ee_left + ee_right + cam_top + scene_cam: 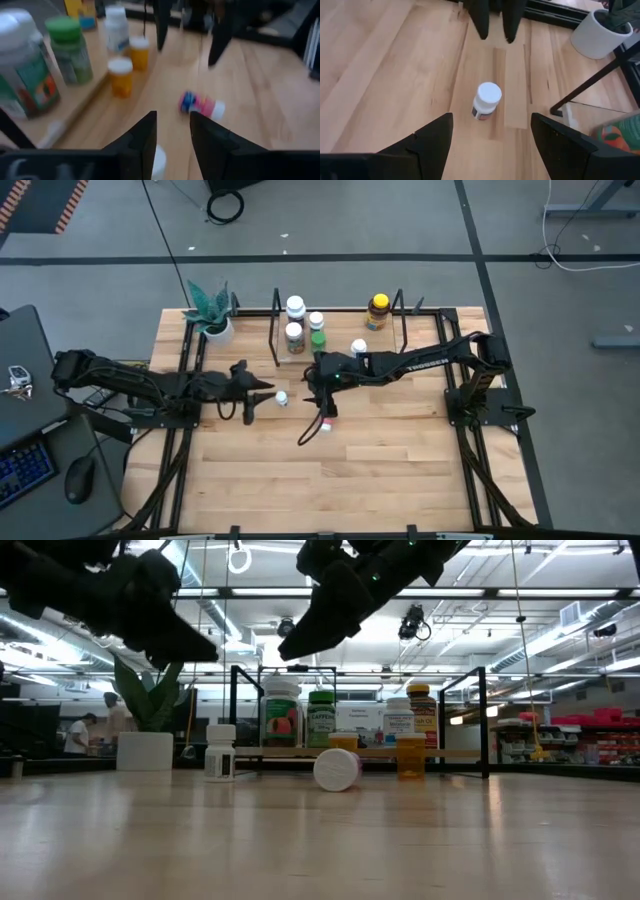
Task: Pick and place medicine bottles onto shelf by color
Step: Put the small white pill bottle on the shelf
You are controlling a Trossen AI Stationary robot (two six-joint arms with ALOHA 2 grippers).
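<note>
A small white medicine bottle stands upright on its base between my two grippers; the right wrist view shows it ahead of the open fingers. My left gripper hovers just left of it, partly open and holding nothing. My right gripper hangs open above the table, right of the bottle. A red-blue labelled bottle lies on its side on the table. Two amber bottles stand in front of the shelf, whose pale base carries a green bottle and several white ones.
A white pot with a green plant stands at the far left, beside the shelf. An amber bottle with a yellow cap stands at the shelf's far right. Black rails edge the table. Bare wood lies toward the near edge.
</note>
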